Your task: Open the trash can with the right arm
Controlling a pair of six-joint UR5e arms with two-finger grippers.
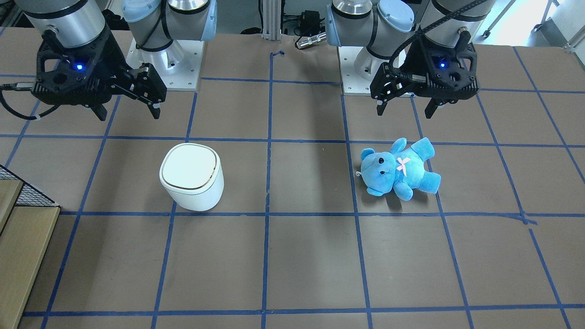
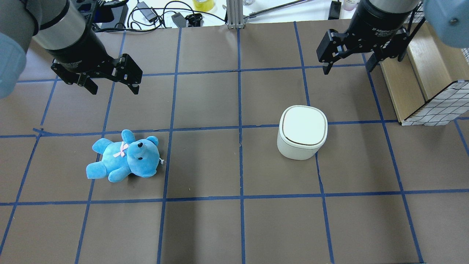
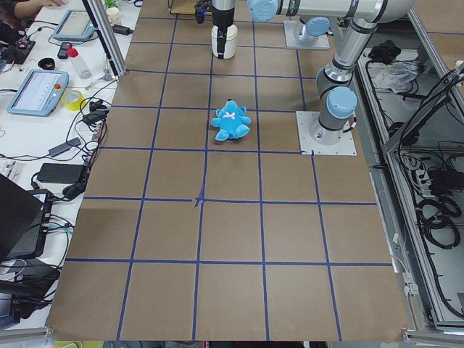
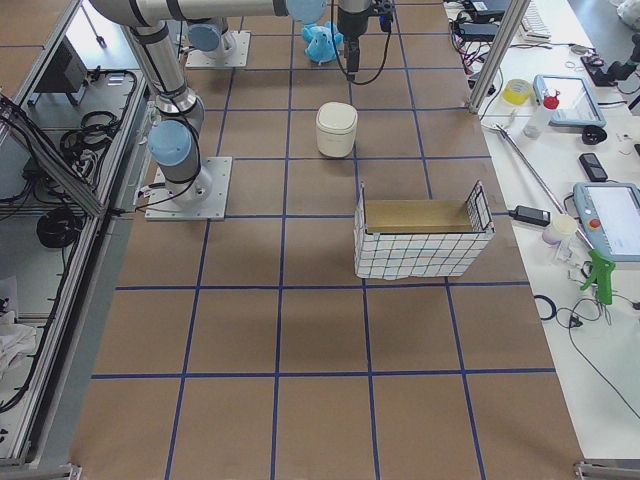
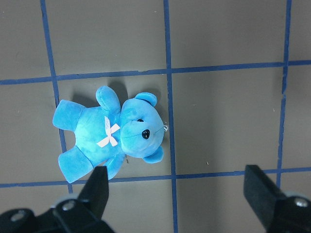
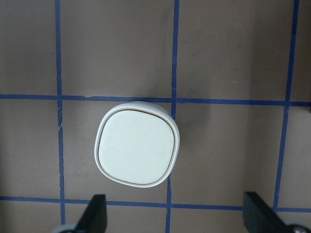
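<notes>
1. The trash can (image 1: 192, 176) stands upright on the bench (image 1: 311, 256), on the right gripper's side. Its lid (image 6: 136, 149) lies flat and closed, so the opening step is not yet done.
2. The right gripper (image 1: 128, 112) hangs above the bench, roughly over the trash can and well apart from it. Its fingers are spread and hold nothing. The right wrist view looks straight down on the lid, so this height probably serves to locate the target prior to descent.
3. The left gripper (image 1: 405, 112) hangs spread and empty above the bench, near the teddy bear (image 1: 400, 169). The teddy bear lies on its back, well apart from the trash can, and does not obstruct the approach.
4. The lid sits flush inside the rim and no handle is visible. Opening likely calls for a press on the lid's top. The hinged edge cannot be identified.
5. The trash can is unsecured. An off-centre push could slide or tip it.
</notes>
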